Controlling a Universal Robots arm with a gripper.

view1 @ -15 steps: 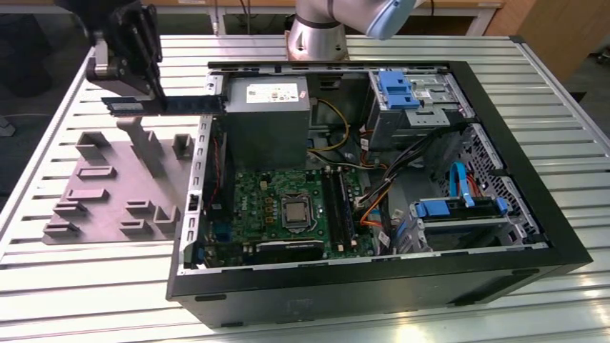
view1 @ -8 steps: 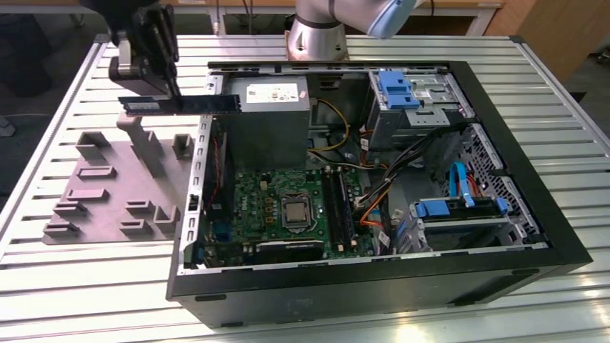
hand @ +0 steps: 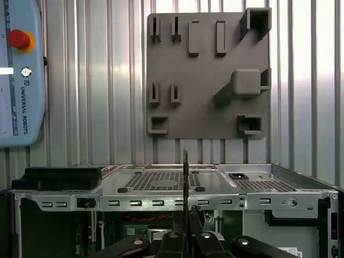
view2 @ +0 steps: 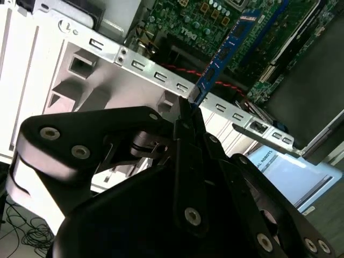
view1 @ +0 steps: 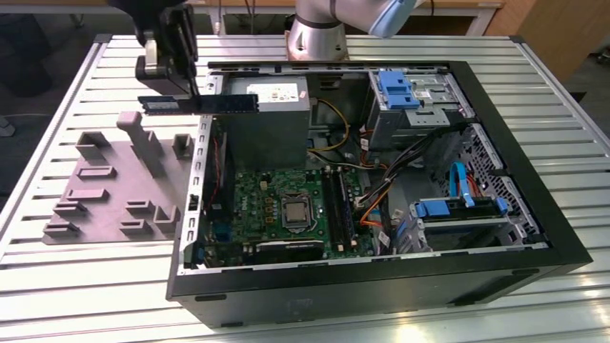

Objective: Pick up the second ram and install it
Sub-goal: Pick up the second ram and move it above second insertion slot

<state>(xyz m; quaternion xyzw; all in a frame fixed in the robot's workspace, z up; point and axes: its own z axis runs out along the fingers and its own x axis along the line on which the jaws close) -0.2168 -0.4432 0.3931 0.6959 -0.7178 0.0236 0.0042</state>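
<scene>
Slatted metal table (view1: 96, 286), end effector (view2: 185, 107) seemingly clamping second ram (view2: 236, 43)

I had the arm's pincer (view1: 196, 93) hanging high at the exterior view's left, pointed straight down, its fingers (view2: 183, 134) (slim black ones) pinched tight on the second ram (view1: 228, 103) at mid-length.

The black claw (view1: 193, 96) pinches the second ram (view1: 202, 104), a blue strip patched with dark chips. Under the claw the desk (view1: 96, 286) is silvery with ribbed stripes, and the holder plate (view1: 105, 193) is plain matte grey. The case (view1: 381, 289) beneath the claw is black, its motherboard (view1: 271, 207) green, its brackets (view1: 396, 89) bright blue.
</scene>
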